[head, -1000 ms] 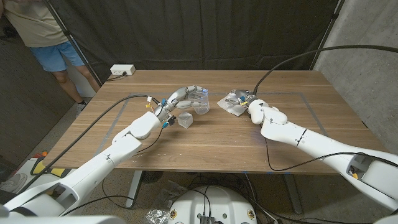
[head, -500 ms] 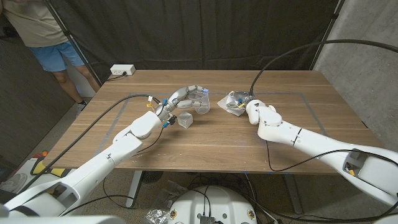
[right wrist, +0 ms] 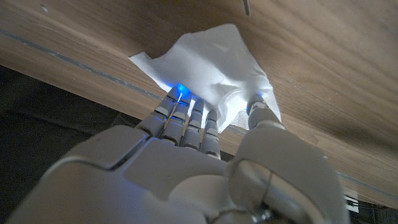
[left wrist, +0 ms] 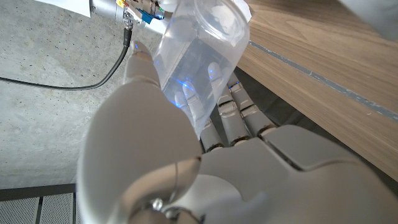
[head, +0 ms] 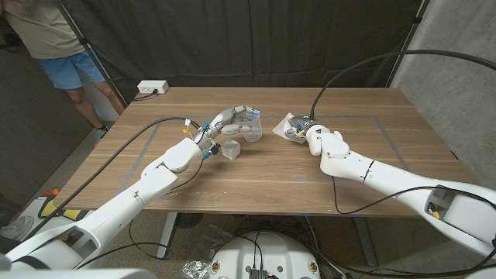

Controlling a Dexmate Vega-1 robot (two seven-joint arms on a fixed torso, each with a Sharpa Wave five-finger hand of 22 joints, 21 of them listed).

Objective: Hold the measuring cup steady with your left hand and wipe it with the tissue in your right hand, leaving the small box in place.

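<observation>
Head view: the cup (head: pixel 246 125) is being gripped by the left hand (head: pixel 221 124) at mid-table, the box (head: pixel 230 150) lying just beside it. Fingertips (right wrist: pixel 177 94) are being pressed into the tissue (right wrist: pixel 211 78) by the right hand (right wrist: pixel 186 155) in the right wrist view; fingers (left wrist: pixel 214 71) are being seen through the clear cup (left wrist: pixel 202 50) in the left wrist view.

1. A lab or robot test space is suggested, not a home.
2. A plain rectangular wooden table (head: pixel 256 167) is set against black curtain backdrops (head: pixel 232 43), with a bare grey concrete wall (head: pixel 453 74) to one side.
3. A white power strip (head: pixel 152 87) and black cables (head: pixel 372 66) are seen.
4. A person in blue shorts (head: pixel 58 46) is stood nearby.
</observation>
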